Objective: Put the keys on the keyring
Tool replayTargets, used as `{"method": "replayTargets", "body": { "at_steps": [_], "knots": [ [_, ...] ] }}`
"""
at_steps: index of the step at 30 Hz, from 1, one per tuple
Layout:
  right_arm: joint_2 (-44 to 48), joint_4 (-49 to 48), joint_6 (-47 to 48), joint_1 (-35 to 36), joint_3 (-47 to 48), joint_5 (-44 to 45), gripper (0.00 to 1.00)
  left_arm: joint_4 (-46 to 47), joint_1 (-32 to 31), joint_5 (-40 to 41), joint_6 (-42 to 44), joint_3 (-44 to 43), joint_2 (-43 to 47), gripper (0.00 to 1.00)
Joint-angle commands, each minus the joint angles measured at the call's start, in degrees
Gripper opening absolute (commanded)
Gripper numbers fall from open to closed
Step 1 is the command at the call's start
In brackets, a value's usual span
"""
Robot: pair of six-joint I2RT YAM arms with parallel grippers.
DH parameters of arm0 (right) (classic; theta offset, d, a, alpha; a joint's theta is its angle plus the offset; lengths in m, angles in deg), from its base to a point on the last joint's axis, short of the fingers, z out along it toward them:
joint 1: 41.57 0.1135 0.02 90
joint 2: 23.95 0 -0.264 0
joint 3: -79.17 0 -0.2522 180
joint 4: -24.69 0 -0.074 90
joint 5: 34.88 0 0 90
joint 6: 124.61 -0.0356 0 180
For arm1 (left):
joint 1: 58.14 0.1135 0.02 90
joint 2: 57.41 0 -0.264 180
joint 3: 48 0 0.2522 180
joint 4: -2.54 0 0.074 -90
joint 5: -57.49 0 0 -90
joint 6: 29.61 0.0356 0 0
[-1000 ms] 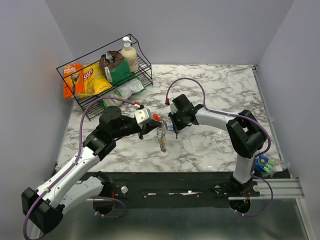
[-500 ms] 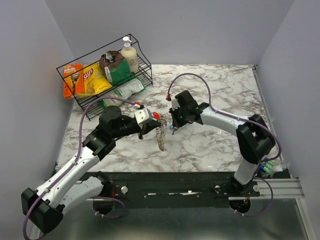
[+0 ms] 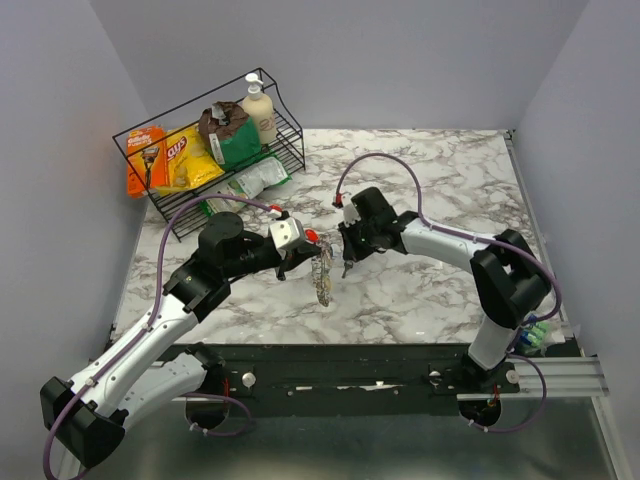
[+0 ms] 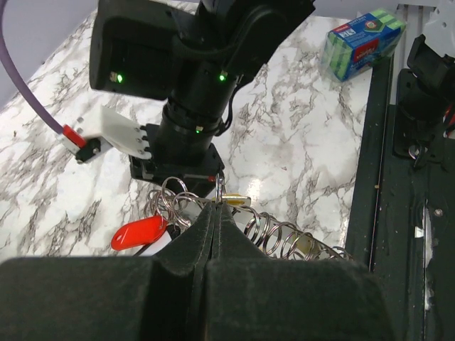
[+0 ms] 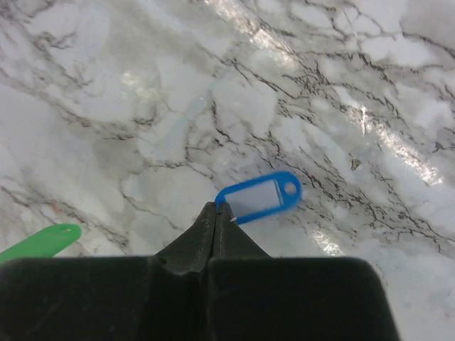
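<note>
Keyring [image 4: 174, 206]: pinched at the tips of the clenched left jaws, held above the surface [image 3: 430, 190], just beside the right jaws.
Look: silver loops bunched, red tag [image 4: 138, 232], coiled chain [image 4: 284, 238] dangling.
Right jaws: clenched, tips touching a blue tag [image 5: 259, 197].

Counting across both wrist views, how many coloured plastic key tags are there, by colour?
blue tag: 1
green tag: 1
red tag: 1
yellow tag: 1
Total: 4
</note>
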Motion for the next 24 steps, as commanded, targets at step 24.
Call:
{"method": "replayTargets", "body": {
  "at_steps": [24],
  "knots": [
    [-1.07,-1.09,-4.45,0.04,-3.73,4.23,0.29,2.72,-0.88,0.80,0.74,-1.48,0.92,0.00]
  ]
}}
